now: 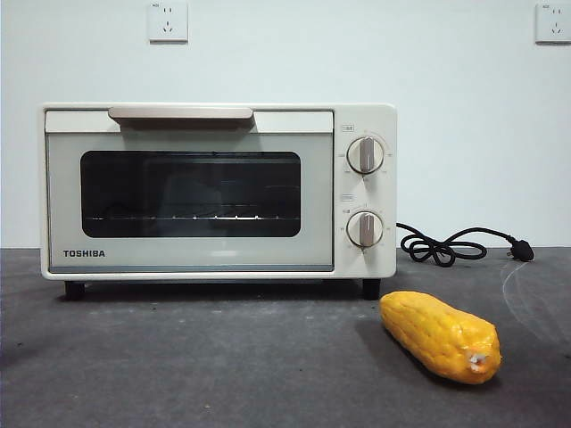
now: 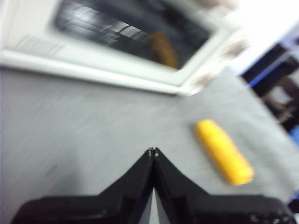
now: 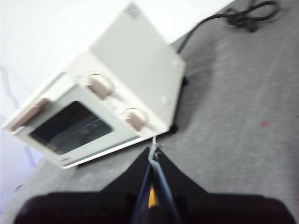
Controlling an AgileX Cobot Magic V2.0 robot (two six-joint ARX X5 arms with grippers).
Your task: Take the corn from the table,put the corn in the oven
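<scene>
On the table (image 1: 178,366), corn (image 1: 440,336) beside closed oven (image 1: 219,189), both grippers' jaws pressed together (well apart from it).

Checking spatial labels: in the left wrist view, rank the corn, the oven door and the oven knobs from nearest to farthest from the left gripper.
From the left gripper:
1. Corn, on the table beside the jaws.
2. Oven door, across the table.
3. Oven knobs, at the oven's far end, blurred.
</scene>
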